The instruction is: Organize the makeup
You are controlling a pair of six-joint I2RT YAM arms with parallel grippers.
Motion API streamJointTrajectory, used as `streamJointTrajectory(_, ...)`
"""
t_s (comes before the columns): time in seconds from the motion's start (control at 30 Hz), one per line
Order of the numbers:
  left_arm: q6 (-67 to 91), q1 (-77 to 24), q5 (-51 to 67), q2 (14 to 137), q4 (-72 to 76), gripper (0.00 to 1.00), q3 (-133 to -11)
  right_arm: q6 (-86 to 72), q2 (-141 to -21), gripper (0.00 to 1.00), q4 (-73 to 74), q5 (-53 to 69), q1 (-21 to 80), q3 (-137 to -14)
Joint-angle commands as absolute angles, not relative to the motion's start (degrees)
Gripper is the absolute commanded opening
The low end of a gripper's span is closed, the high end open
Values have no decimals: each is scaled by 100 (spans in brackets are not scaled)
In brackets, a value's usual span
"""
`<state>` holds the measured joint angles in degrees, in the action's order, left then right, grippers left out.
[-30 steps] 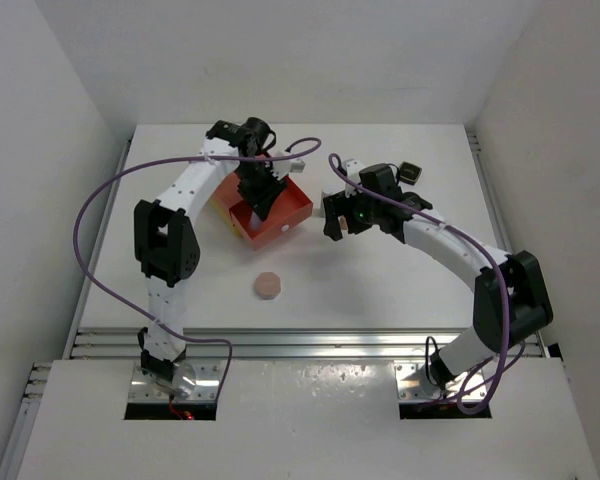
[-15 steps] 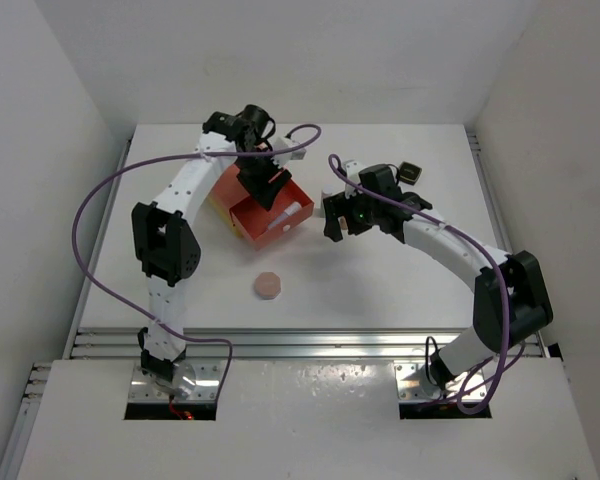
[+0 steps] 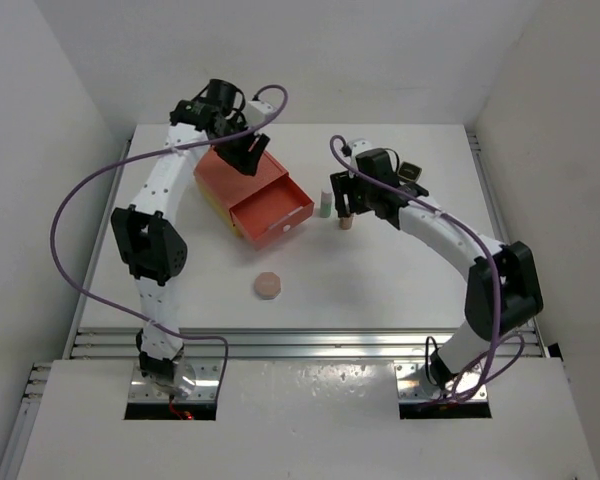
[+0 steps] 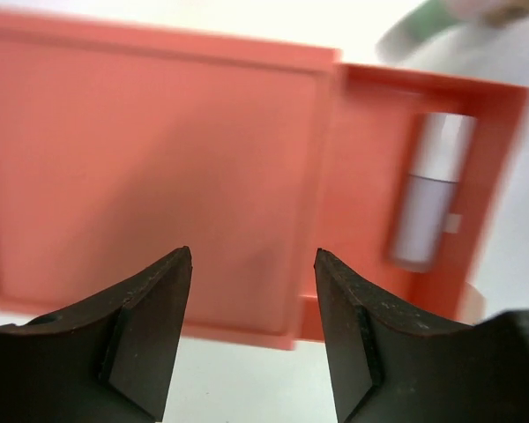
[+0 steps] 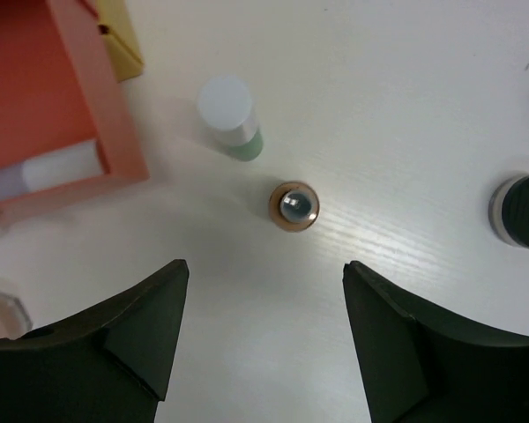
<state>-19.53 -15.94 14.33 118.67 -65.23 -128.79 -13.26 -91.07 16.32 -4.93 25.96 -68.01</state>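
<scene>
White tabletop (image 3: 380, 290) between plain pale walls fills the overhead view. Left of centre near the top, my left pincer (image 4: 251, 264) hangs above the flat top of the orange box (image 3: 230, 175), released, jaws parted with nothing between them. The box's drawer (image 3: 272, 208) stands pulled out toward the middle of the frame, and a small white tube (image 4: 430, 198) lies on its side inside it. My right pincer (image 5: 264, 269) hovers right of centre, jaws wide and empty. Below it stand a green-and-white bottle (image 5: 232, 119) and a tan bottle (image 5: 294, 206), both upright, near each other but apart, just beside the drawer's front. A round black compact (image 5: 522, 211) sits at the right edge of my right wrist view. A square black compact (image 3: 410, 170) lies behind my right arm. A peach compact (image 3: 269, 285) sits alone, lower centre.
</scene>
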Motion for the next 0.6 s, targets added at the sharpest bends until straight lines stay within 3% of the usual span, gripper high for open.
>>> streamJointTrajectory(0.0,-1644,-1065,1055,11627,-6003,64,-12744,-1214,-9726,72,1529,-1116,2540,-7337)
streamJointTrajectory(0.2,-1503,-738,1002,11812,-5548,64,-12446,-1415,-10274,79,1293,-1151,2452,-7480)
streamJointTrajectory(0.57,-1389,-633,1063,12050,-5071,63,-11436,-1433,-10916,79,1248,-1107,2426,-7506)
